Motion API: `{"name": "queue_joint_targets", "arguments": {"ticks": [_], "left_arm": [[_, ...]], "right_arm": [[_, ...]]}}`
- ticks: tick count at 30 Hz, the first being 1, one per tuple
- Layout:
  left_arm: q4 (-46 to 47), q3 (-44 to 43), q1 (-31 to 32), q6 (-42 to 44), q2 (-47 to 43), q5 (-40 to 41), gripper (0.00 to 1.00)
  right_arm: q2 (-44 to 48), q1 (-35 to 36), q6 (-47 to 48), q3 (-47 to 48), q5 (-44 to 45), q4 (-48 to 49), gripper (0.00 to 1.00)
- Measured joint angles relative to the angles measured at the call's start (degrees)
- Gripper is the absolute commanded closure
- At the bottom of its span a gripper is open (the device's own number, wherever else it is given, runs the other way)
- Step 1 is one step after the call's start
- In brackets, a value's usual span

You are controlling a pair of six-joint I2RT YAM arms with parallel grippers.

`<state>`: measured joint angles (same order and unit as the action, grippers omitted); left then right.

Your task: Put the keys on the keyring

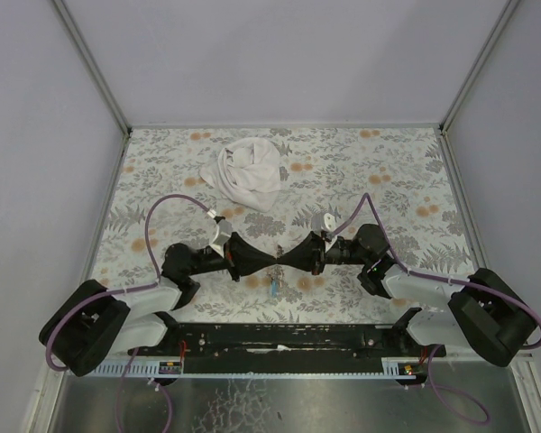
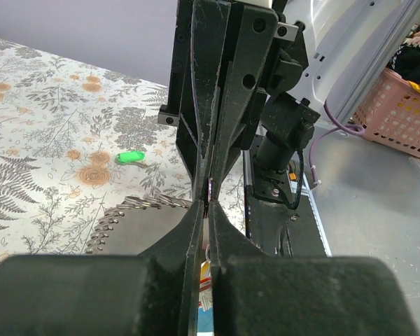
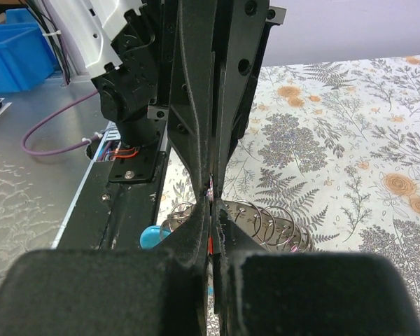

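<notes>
My two grippers meet tip to tip over the middle of the table, the left gripper (image 1: 272,259) and the right gripper (image 1: 283,259) both shut. A red sliver of a key (image 3: 210,245) shows between the right fingers. Whether the left gripper (image 2: 208,204) pinches anything is hidden. Through its gap I see a thin ring (image 2: 207,253) with a yellow piece (image 2: 206,266) under it. The keyring's grey strap (image 3: 280,224) and its light-blue piece (image 3: 151,236) lie right under the tips. A green key (image 2: 131,157) lies alone on the cloth to the right.
A crumpled white cloth (image 1: 248,171) lies at the back of the flowered table cover (image 1: 388,180). White walls close the table on three sides. The black base rail (image 1: 279,347) runs along the near edge.
</notes>
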<state>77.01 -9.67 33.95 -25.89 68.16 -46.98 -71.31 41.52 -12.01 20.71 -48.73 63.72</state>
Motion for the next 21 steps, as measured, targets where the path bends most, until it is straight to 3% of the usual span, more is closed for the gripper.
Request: {"name": "queue_joint_targets", "arguments": {"ticks": [5, 8, 13, 21], "left_arm": [[-6.29, -1.18, 0.00, 2.60, -2.45, -0.09, 1.00], [-14.84, -2.86, 0.07, 6.08, -6.32, 1.16, 1.00], [-23.52, -4.74, 0.15, 9.79, -9.55, 3.54, 1.00], [-38.80, -9.97, 2.86, 16.35, -9.29, 7.72, 1.00]], "right_arm": [[1.05, -0.04, 1.25, 0.02, 0.22, -2.67, 0.82], [4.07, -0.04, 3.52, 0.76, 1.51, -9.73, 0.75], [9.84, 0.00, 7.13, 3.76, 5.44, -25.62, 0.64], [10.84, 0.00, 7.48, 14.43, 20.63, -58.77, 0.56]]}}
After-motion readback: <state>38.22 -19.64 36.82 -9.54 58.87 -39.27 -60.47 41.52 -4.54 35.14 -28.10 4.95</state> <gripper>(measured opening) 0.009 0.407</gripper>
